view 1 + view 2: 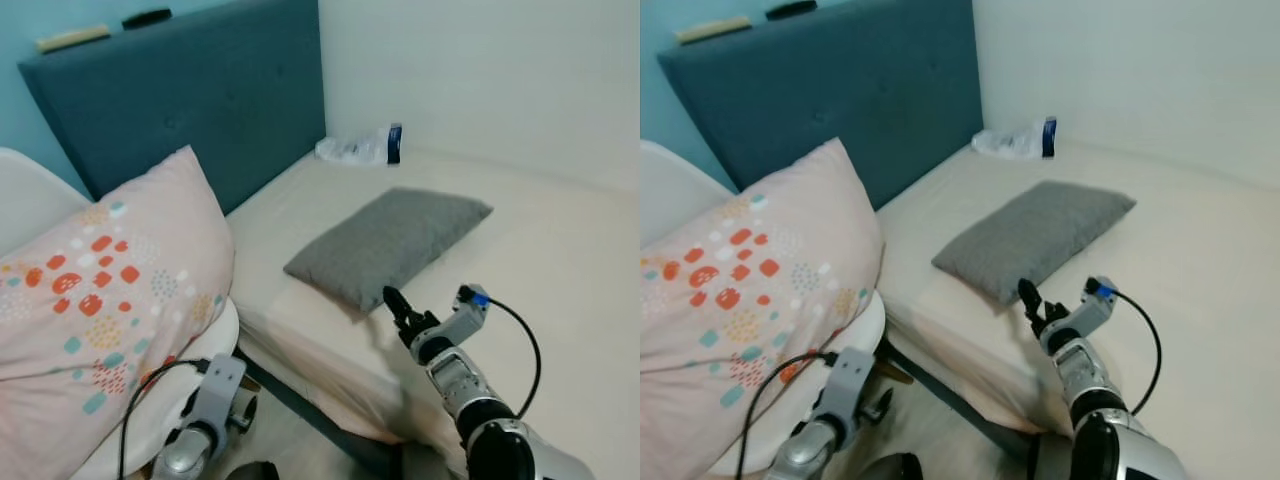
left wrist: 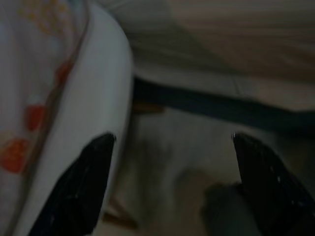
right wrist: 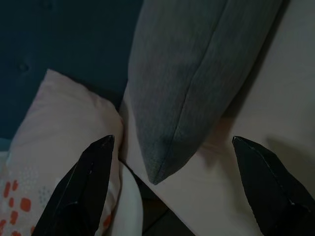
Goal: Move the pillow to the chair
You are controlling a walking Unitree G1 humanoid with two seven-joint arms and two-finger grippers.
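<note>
Patterned pillow: you had the pink pillow (image 1: 105, 300) with red and teal dots leaning upright in the white chair (image 1: 215, 345), at the robot's left, just beside the bed
Chair: its white rim (image 2: 106, 103) showed under the pillow's lower edge; the pillow rested against the seat and back
Grey pillow: a second, grey pillow (image 1: 390, 240) lay flat on the cream mattress (image 1: 560, 260), one corner pointing at the bed's near edge
Right gripper: your right gripper (image 3: 172, 182) was raised over the mattress edge, just short of the grey pillow's near corner and not touching it; its two black fingers (image 3: 81, 191) stood wide apart with nothing between them
Left gripper: your left gripper (image 2: 167, 189) hung low beside the chair's rim, over the floor; its fingers (image 2: 78, 187) were spread wide and held nothing, the nearer one close to the rim, contact not clear in the dark wrist view
Headboard: a dark teal padded headboard (image 1: 200, 95) stood behind both pillows, with a pale flat item (image 1: 72, 38) and a dark item (image 1: 146, 17) on its top edge, too small to identify
Far corner: a crumpled clear plastic packet (image 1: 360, 147) with a blue end lay on the mattress against the wall
</note>
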